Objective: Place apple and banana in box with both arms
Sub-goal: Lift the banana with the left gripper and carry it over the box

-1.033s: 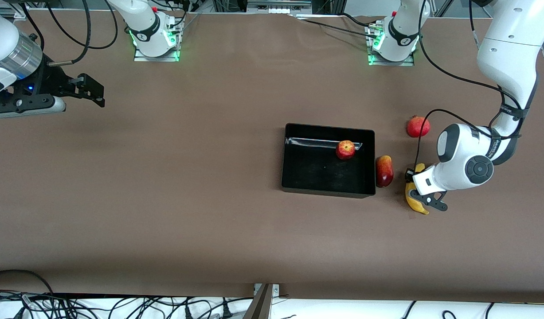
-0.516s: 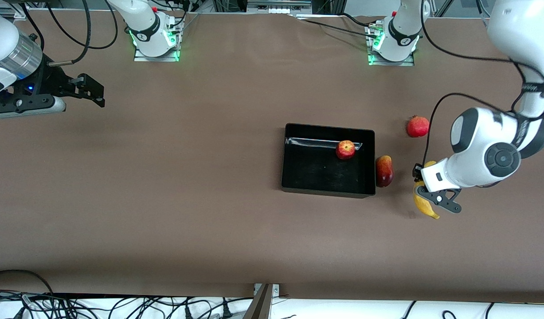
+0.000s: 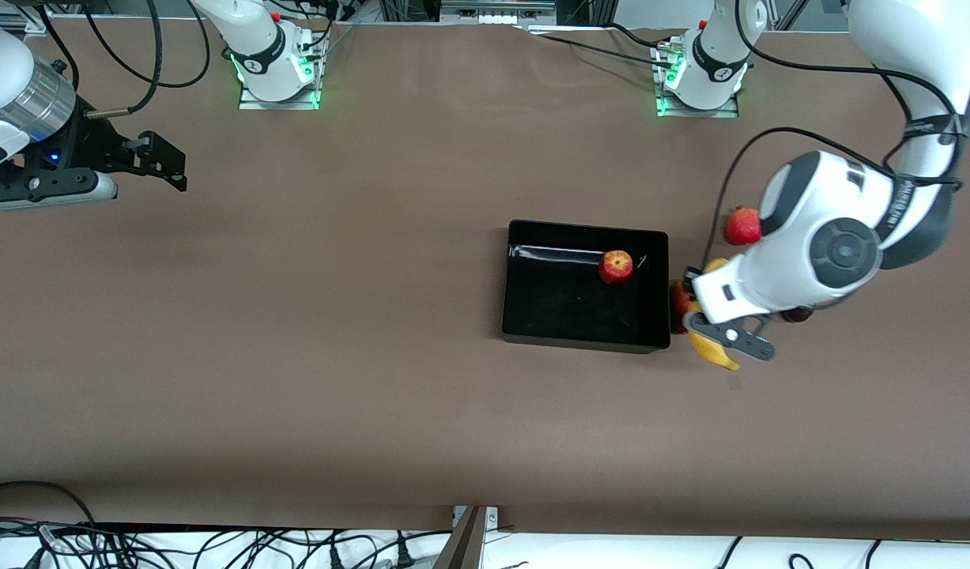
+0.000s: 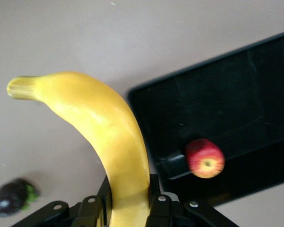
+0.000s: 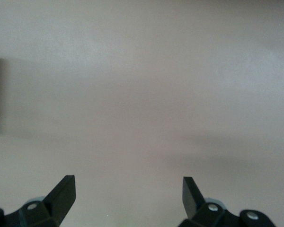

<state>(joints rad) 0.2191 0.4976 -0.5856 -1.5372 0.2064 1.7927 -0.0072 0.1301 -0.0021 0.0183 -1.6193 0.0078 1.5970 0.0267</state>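
The black box (image 3: 564,304) lies mid-table, and the apple (image 3: 616,266) sits inside it near the wall at the robots' side. My left gripper (image 3: 707,316) is shut on the yellow banana (image 3: 715,354) and holds it in the air just outside the box's wall at the left arm's end. In the left wrist view the banana (image 4: 104,127) rises from my left gripper (image 4: 128,198), with the box (image 4: 236,94) and apple (image 4: 205,158) below. My right gripper (image 3: 160,162) is open and empty, and waits over bare table at the right arm's end; it also shows in the right wrist view (image 5: 128,194).
An elongated red-and-yellow fruit (image 3: 677,304) lies against the box's outer wall, mostly hidden under the held banana. A round red fruit with a crown tip (image 3: 741,226) lies nearer the left arm's base. A small dark object (image 4: 12,196) lies on the table under the left arm.
My left gripper has lifted the banana off the table and carried it toward the box. The right arm has not moved.
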